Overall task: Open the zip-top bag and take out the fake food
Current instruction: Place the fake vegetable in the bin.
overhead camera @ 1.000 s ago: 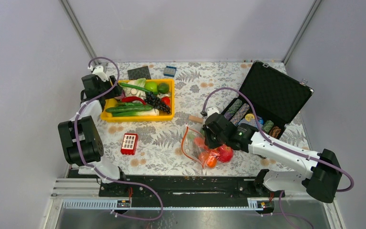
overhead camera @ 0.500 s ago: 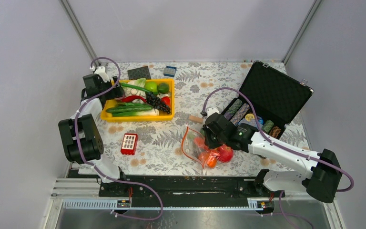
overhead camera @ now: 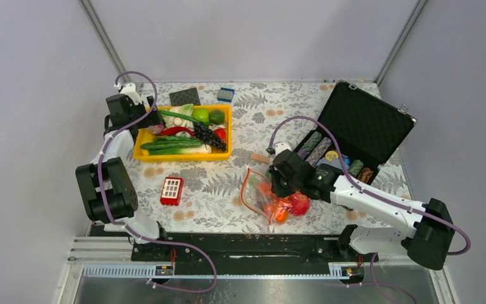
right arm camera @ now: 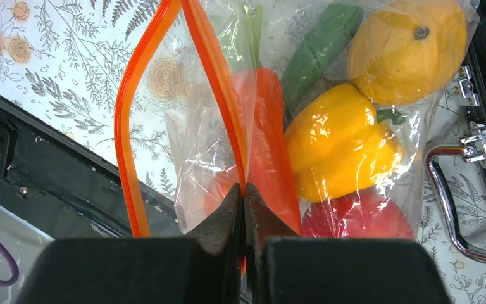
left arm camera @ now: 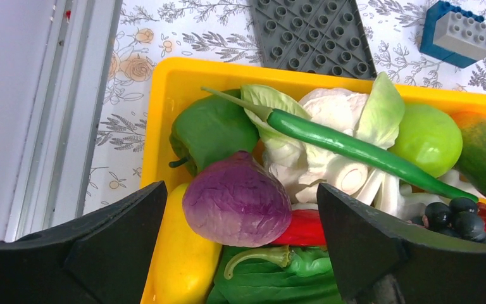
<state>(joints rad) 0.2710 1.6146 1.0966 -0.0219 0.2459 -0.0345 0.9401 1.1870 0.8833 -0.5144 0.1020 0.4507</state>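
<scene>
Watching from beside the table, I'd say the step in hand is letting go of one piece and going back for the next. The left gripper (left arm camera: 239, 196) hangs over the left end of the yellow tray (left arm camera: 164, 88), jaws spread wide, with the purple onion (left arm camera: 237, 206) lying loose among the greens beneath them.

The zip-top bag (overhead camera: 262, 196) lies on the cloth to the right of the yellow tray and nearer the arm bases. The right gripper (right arm camera: 245, 190) has its jaws pressed together on one side of the orange zip strip (right arm camera: 139, 107), holding the mouth agape. The carrot (right arm camera: 272, 152), yellow bell pepper (right arm camera: 338, 142) and red apple (right arm camera: 357, 215) sit inside.

To do this well, I'd lift the left arm straight up off the yellow tray before swinging it (those jaws could drag the onion back out). The right pinch should not slacken, since the film would likely fold shut. The carrot looks nearest the mouth, so I'd take it next.

Compared with a second ago, the left jaws have opened wider and that wrist has risen a little. The onion now shows in the tray, where none showed before. Bag and right arm have not budged.
</scene>
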